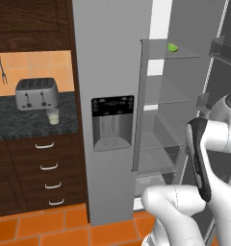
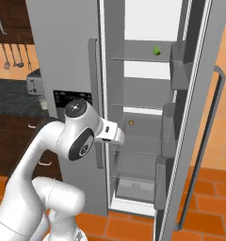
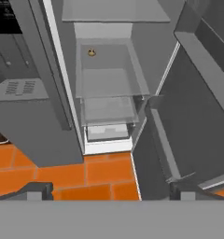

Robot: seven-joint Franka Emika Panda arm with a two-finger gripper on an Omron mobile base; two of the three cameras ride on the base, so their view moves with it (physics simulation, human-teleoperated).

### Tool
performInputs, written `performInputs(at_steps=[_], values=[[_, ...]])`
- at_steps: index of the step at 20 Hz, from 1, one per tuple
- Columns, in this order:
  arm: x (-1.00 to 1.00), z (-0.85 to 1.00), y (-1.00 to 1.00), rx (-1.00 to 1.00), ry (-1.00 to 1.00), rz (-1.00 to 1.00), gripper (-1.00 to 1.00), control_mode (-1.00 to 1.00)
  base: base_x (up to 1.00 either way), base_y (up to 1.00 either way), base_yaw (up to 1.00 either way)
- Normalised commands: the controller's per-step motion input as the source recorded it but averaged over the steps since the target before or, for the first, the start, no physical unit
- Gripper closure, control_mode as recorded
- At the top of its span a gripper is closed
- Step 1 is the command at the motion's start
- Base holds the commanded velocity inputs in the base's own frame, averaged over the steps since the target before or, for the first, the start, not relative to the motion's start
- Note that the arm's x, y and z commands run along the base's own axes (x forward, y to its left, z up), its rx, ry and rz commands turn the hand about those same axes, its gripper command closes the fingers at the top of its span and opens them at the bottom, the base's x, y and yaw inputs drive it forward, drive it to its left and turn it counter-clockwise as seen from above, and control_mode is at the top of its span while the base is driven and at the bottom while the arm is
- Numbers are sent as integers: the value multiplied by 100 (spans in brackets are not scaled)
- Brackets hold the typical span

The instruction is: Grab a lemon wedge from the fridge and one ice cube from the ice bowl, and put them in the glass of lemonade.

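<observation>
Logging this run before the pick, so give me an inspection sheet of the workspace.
Surface: dark counter left of the fridge; orange tiled floor.
Job's things: fridge door open; lemon wedge on an upper shelf; glass on the counter before the toaster.
Clutter: toaster; small brownish item on a middle shelf.
Tool: tool angled down at the lower shelves, holding nothing; open.
Cables: nothing seen.
Surroundings: dark wooden drawers; utensils hanging on the wall.
</observation>
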Motion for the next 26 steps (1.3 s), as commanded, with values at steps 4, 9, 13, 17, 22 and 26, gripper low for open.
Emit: performInputs(at_steps=[4,9,13,17,22,26], values=[[-89,65,44,16,0,-2,-100,-100,0,0,0],[-97,52,24,7,-2,-1,-100,-100,0,0,0],[-46,32,51,0,-22,-4,-100,-100,0,0,0],[-30,12,14,-2,-6,-1,-100,-100,0,0,0],[3,0,1,0,0,0,-100,-100,0,0,0],[94,0,-21,1,0,15,-100,-100,0,0,0]])
